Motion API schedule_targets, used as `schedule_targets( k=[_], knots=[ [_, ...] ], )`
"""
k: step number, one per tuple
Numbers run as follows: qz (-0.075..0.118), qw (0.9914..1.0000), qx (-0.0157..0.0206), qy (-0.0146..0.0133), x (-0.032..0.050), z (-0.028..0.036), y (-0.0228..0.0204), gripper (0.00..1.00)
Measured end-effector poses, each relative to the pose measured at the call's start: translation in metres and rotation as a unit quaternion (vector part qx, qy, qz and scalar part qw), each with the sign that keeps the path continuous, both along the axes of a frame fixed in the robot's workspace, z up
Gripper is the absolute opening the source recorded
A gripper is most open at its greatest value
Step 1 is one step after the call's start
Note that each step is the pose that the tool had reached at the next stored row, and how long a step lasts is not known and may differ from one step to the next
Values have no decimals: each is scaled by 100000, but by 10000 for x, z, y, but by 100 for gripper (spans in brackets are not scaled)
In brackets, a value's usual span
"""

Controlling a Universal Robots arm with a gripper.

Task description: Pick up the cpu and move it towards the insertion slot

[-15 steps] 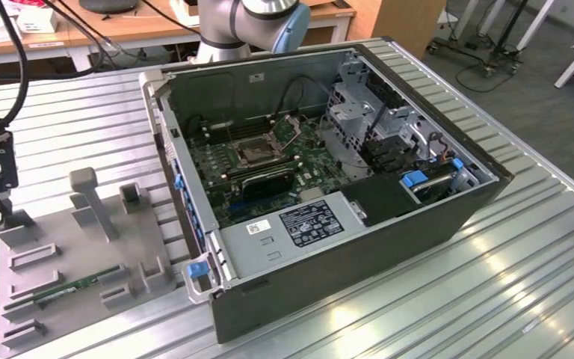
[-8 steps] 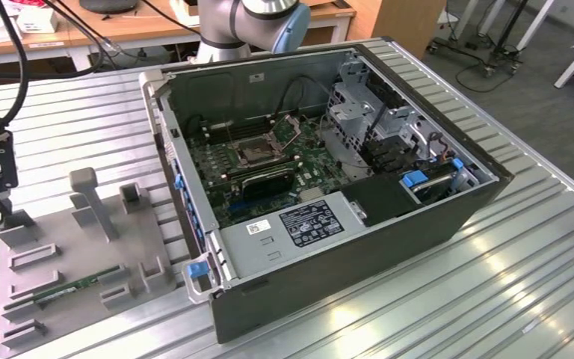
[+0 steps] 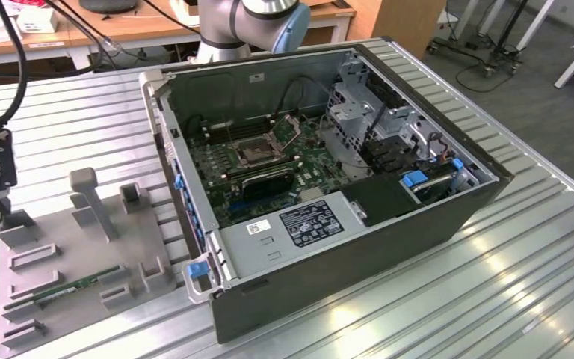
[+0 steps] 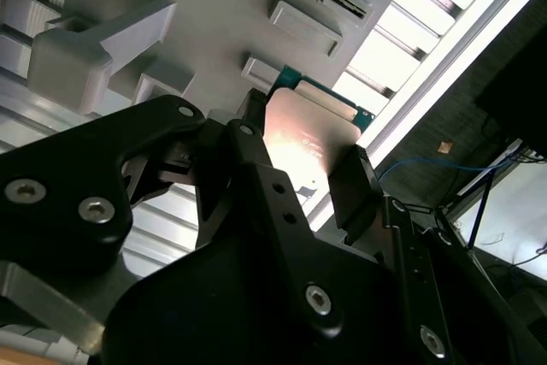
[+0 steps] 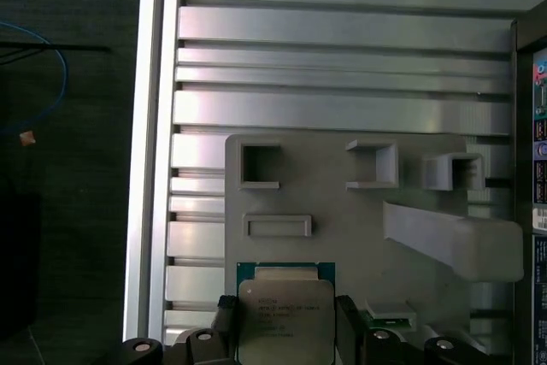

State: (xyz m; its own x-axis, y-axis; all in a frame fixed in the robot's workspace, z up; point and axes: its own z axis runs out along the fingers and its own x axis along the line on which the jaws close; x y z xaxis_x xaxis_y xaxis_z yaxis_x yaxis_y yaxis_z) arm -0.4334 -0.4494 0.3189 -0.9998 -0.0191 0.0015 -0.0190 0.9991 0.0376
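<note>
Since the end effector (image 4: 301, 156) is clamped on two opposite edges of the cpu (image 5: 285, 320), I judge the grasp made. The chip sits over the grey holder tray (image 5: 342, 220); whether it is clear of it, I cannot tell. The insertion slot (image 3: 257, 149) lies well apart, inside the open computer case (image 3: 367, 247), so the carry is not yet done.

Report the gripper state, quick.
Gripper: closed on the cpu, one finger against each side.
</note>
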Motion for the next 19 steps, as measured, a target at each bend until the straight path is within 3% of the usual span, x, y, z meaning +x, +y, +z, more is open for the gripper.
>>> schedule_targets(
  k=[7,19],
  knots=[
    [-1,100000,6,-12,0,98,0,54],
    [1,100000,8,-11,0,339,0,54]
  ],
)
